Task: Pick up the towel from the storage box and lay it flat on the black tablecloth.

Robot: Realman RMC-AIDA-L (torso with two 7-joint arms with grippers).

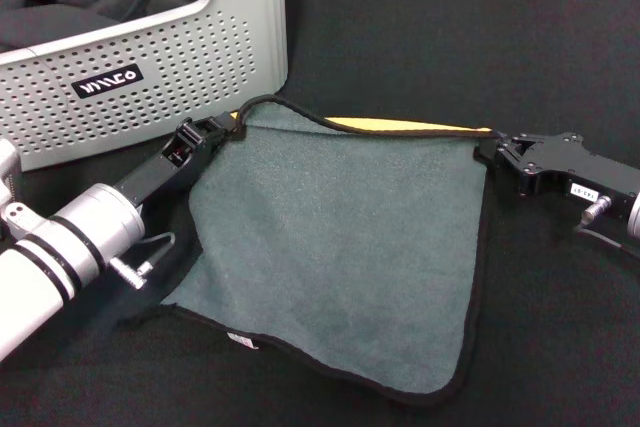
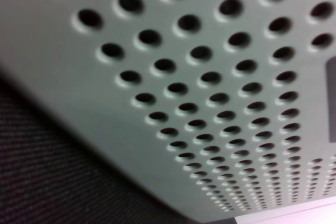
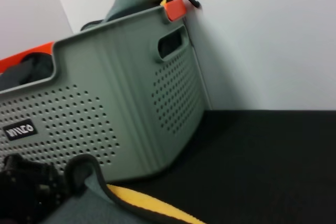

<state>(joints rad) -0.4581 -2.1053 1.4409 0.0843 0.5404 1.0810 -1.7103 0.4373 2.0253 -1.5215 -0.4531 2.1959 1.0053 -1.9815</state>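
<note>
Fleecy grey-green towel (image 1: 340, 247) lay spread on the matte black tablecloth (image 1: 450, 37); left gripper (image 1: 225, 130) and right gripper (image 1: 492, 148) each pinched a far corner beside the perforated storage box (image 1: 150, 77).

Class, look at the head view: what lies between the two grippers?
The towel's far edge, yellow underside showing, spans from left gripper to right gripper.

Left gripper (image 1: 228, 130) and right gripper (image 1: 487, 147) both low, clamped, arms angled inward from opposite sides.
</note>
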